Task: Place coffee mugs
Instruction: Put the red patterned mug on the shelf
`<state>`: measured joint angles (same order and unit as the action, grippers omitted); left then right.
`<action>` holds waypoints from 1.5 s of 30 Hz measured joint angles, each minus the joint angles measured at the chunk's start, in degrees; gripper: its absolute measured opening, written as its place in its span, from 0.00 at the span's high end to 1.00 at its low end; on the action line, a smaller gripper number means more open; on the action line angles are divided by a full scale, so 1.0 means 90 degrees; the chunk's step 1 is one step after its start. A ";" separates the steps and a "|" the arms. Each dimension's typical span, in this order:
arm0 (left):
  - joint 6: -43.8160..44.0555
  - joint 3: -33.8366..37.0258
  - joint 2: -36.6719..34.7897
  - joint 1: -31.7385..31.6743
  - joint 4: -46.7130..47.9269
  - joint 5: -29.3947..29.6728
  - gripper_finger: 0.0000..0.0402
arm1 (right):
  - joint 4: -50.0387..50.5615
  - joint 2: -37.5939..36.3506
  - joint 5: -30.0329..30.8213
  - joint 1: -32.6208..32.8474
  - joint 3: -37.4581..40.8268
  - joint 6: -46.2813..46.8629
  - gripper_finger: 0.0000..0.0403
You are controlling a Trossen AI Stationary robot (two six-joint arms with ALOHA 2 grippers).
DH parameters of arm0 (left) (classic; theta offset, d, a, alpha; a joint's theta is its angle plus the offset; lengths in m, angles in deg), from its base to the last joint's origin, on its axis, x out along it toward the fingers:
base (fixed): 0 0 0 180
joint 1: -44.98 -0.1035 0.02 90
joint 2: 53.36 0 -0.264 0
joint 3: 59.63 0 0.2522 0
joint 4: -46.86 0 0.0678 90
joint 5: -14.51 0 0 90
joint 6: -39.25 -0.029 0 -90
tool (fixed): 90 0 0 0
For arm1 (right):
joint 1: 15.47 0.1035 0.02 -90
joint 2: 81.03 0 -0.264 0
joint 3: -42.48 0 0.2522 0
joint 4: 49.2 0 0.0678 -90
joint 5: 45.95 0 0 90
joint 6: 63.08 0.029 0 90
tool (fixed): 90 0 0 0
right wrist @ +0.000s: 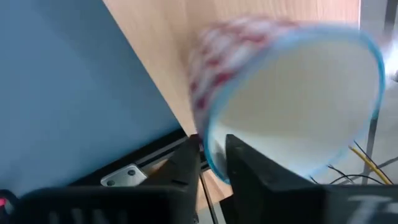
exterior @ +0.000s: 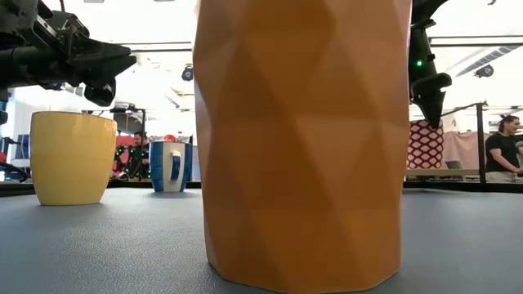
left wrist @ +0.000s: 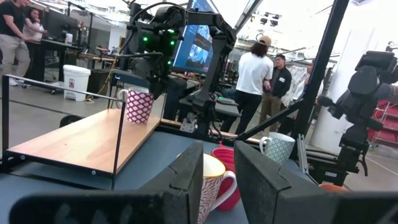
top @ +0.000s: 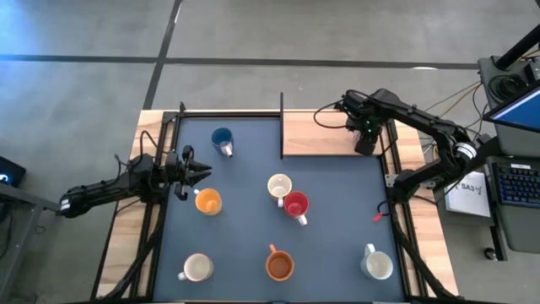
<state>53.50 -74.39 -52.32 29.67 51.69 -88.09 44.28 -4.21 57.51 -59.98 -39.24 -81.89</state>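
My right gripper (top: 364, 143) is at the far right over a wooden shelf board (top: 325, 135), shut on a red-and-white patterned mug (left wrist: 138, 106), which also shows in the low view (exterior: 425, 144). My left gripper (top: 202, 173) is open and empty above the mat, just to the far side of a yellow-orange mug (top: 207, 201). Standing on the dark mat are a blue mug (top: 222, 139), a cream mug (top: 279, 186), a red mug (top: 296, 205), an orange-brown mug (top: 279, 266) and two white mugs (top: 197, 268) (top: 377, 264). My right gripper pinches the patterned mug's rim (right wrist: 210, 155), one finger (right wrist: 249, 171) inside the mug and one (right wrist: 189, 165) outside on the patterned wall. The fingers come from above, pointing down. The mug stays upright, its base at the wooden board; whether it rests there, I cannot tell.
A black frame with a thin upright post (top: 281, 127) edges the wooden board. The orange-brown mug (exterior: 302, 139) fills the middle of the low view. People stand in the room beyond the table (left wrist: 252, 68). Bare mat lies between the mugs (top: 337, 211).
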 joint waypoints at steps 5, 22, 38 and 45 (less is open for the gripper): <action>0.0000 0.0000 0.0000 -0.0002 0.0000 0.0000 0.82 | -0.0035 0.0002 -0.0010 -0.0010 0.0017 0.0412 0.96; 0.0000 0.0000 0.0000 0.0000 0.0000 0.0000 0.82 | -0.1586 0.0002 -0.0849 -0.1276 -0.0211 0.2904 0.97; 0.0001 0.0000 0.0000 -0.0001 0.0000 0.0000 0.82 | -0.1639 0.0821 -0.1117 -0.1431 -0.0864 0.2682 0.97; 0.0000 0.0000 0.0000 -0.0002 0.0000 0.0000 0.82 | -0.0621 0.1174 -0.0850 -0.1431 -0.1538 0.2717 0.97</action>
<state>53.49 -74.39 -52.32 29.65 51.69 -88.09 38.69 6.35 49.85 -72.86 -53.08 -57.43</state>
